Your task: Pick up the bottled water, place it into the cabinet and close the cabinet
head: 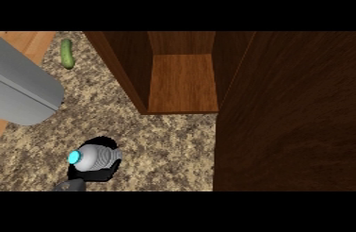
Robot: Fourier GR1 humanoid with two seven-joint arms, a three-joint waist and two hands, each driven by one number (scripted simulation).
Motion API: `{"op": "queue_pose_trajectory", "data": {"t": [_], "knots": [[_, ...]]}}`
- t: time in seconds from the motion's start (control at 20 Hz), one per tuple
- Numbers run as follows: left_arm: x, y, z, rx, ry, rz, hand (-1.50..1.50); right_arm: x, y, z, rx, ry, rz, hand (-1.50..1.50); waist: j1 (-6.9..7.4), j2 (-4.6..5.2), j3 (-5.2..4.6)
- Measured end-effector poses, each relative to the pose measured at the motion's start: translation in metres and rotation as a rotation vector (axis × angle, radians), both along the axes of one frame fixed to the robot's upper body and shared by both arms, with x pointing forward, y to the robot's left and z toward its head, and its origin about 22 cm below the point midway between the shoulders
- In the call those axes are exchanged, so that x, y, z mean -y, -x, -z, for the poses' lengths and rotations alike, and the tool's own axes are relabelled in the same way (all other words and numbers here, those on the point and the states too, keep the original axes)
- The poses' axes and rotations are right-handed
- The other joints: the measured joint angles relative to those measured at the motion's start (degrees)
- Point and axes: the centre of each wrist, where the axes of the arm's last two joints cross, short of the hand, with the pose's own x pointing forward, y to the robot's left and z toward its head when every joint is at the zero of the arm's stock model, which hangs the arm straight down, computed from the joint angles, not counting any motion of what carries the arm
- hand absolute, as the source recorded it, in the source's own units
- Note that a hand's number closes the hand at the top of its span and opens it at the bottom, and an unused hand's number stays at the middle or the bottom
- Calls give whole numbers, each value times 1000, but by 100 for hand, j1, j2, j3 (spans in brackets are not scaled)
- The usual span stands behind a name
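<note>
Clearly the pick-up step is in hand: the bottled water [94, 158] sits at the lower left of the frame, over the speckled bench [167, 146], with the black left robot hand [97, 172] curled round it. The right robot hand is out of sight. Next, I judge, it must go up-right onto the shelf of the open cabinet [182, 82], then its door [292, 113] gets swung shut.

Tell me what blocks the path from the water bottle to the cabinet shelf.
Nothing visible does. The water bottle, held in the left hand, has bare counter between it and the open cabinet; the cucumber lies far aside.
</note>
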Motion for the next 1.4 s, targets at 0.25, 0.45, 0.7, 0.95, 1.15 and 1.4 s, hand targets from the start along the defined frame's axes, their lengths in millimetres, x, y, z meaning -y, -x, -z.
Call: {"op": "queue_pose_trajectory", "data": {"t": [0.25, 0.45, 0.7, 0.95, 1.15, 1.4], "knots": [[24, -1, 4, 69, 16, -182, 150, -2, 0, 1, 1, -5, -6, -150, 32, -7, 5], [44, -4, 4, 98, 53, -210, 150, -2, -2, 1, -5, -2, 0, -150, 45, -7, -15], [74, -25, -10, 109, 123, -187, 150, -2, -1, 2, -2, -4, 2, -150, 30, -11, -38], [97, -40, -34, 114, 138, -153, 150, 0, -1, 1, -11, 1, 2, -150, 54, -14, -42], [124, -57, -64, 121, 117, -131, 150, -2, -1, 1, -11, -9, 1, -150, 45, -16, -44], [159, -74, -102, 177, 29, -123, 150, 1, -1, 1, -8, 0, 5, -150, 27, -10, -44]]}}
